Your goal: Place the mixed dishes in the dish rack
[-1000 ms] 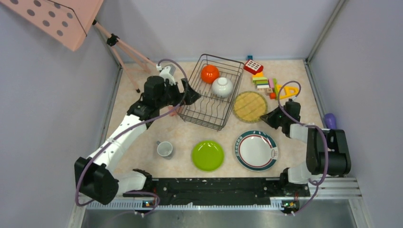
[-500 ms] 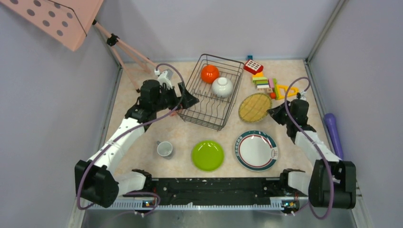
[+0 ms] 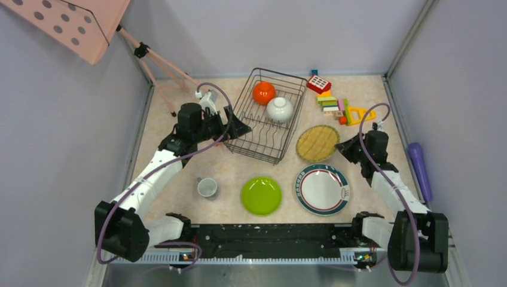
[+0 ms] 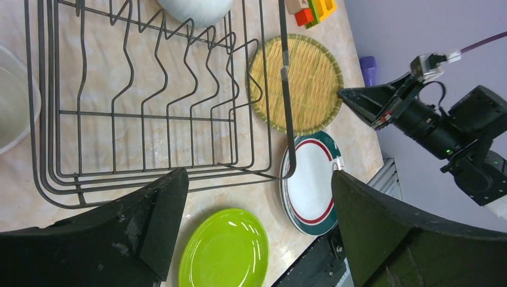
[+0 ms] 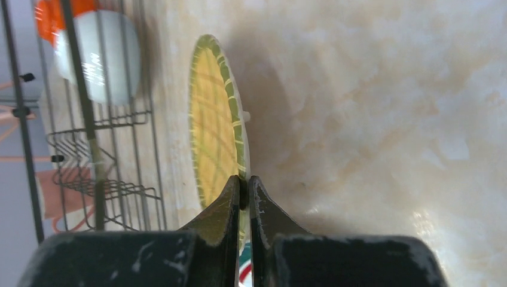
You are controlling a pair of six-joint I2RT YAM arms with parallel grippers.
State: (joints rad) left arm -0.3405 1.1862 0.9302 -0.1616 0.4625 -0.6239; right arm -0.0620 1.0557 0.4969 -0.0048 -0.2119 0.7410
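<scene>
- The right arm has lifted a little. The right gripper was a little apart a second ago and is now clamped tight on the mat, at its right rim.
- The mat has slid a bit toward the arms since then. It sits just right of the rack and just above the rimmed plate.
- From the right wrist the fingers pinch the mat's green-edged rim, and the mat shows nearly edge-on. I cannot tell whether it is off the table.
- The left gripper has moved slightly toward the front. It is spread wide and holds nothing, at the rack's left side.
- The purple thing by the right wall was half hidden by the arm before and is now in full view.
- The table is beige with a marbled pattern and is boxed in by plain lilac-grey walls. A pink tripod stands at the far left.
- The rack is dark wire with wavy upright prongs. In its far end are the orange bowl and a glossy white bowl.
- A cup stands on the table, and the green plate lies flat beside the rimmed plate.
- The mat is round woven straw. The rimmed plate is white with a dark green and red band.
- Colourful blocks are heaped at the far right.
</scene>
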